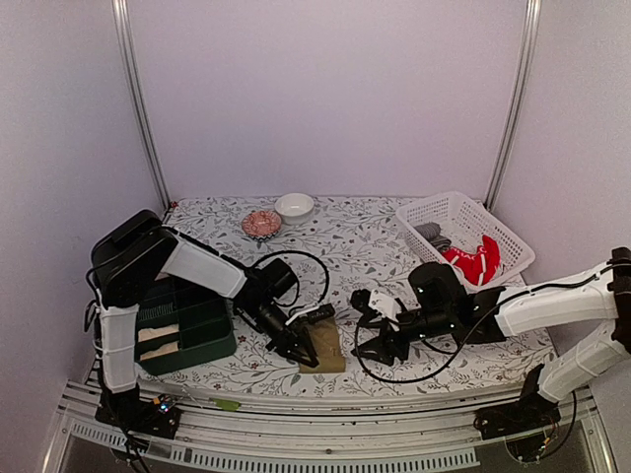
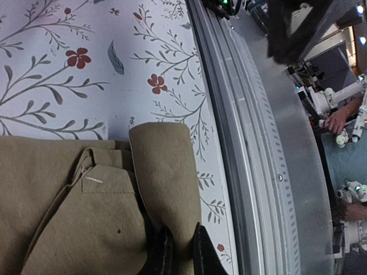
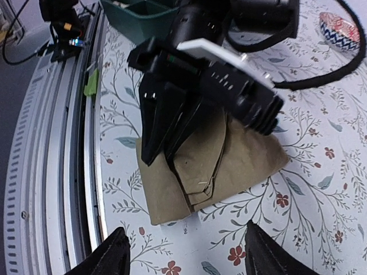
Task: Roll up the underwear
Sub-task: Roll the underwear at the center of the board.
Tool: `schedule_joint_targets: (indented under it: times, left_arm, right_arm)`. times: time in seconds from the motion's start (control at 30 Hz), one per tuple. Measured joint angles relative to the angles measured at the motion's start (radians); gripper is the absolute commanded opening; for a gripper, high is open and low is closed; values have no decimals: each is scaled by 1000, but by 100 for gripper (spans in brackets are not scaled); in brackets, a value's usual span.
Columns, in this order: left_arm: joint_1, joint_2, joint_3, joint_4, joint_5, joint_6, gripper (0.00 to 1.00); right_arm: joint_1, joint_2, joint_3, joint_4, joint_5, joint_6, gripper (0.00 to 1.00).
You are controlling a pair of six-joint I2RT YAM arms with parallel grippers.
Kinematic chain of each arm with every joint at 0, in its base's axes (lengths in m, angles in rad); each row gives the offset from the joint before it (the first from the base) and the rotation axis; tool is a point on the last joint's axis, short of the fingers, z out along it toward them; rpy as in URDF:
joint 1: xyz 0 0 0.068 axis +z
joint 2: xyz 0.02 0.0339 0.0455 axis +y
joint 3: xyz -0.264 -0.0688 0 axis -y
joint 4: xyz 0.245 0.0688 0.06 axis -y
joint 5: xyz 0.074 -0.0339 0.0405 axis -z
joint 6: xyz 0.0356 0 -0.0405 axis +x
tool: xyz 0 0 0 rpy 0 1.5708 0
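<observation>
Top external view: khaki underwear (image 1: 323, 347), one piece, partly folded, lying flat at the near edge of the table, about midway along it; left gripper (image 1: 301, 353) lowered onto the piece's left side; right gripper (image 1: 370, 345) low over the floral tablecloth (image 1: 365, 236) just to the right of the piece, not touching it; white basket (image 1: 513, 246) at the far right corner, containing red underwear (image 1: 476, 261) and, beside it, a grey roll (image 1: 431, 235); green bin (image 1: 202, 340) at the near left corner, with cream cloth (image 1: 158, 340) in its front compartment; white bowl (image 1: 295, 206) and a small patterned dish (image 1: 262, 224) side by side at the far edge. Left wrist view: khaki underwear (image 2: 86, 200) with one edge turned over into a rounded fold; left gripper (image 2: 182, 255) with its two dark fingers (image 2: 163, 252) drawn close together, a ridge of the khaki fabric pinched between them, near the table's metal rail. Right wrist view: right gripper (image 3: 189, 255) with its fingers (image 3: 114, 255) set wide apart and nothing between them, over bare tablecloth; khaki underwear (image 3: 246, 160) beyond the fingertips, layered folds showing, with the left gripper (image 3: 160, 152) pressed down on it
</observation>
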Motion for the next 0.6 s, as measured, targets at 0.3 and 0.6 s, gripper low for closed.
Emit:
schedule_joint_targets:
  times: [0.3, 0.6]
  left_arm:
    - [21, 60, 54, -76, 75, 13, 0]
    - [22, 62, 58, -85, 76, 17, 1]
  right_arm:
    - [66, 258, 93, 76, -46, -96, 49]
    - [108, 359, 118, 101, -73, -166, 43]
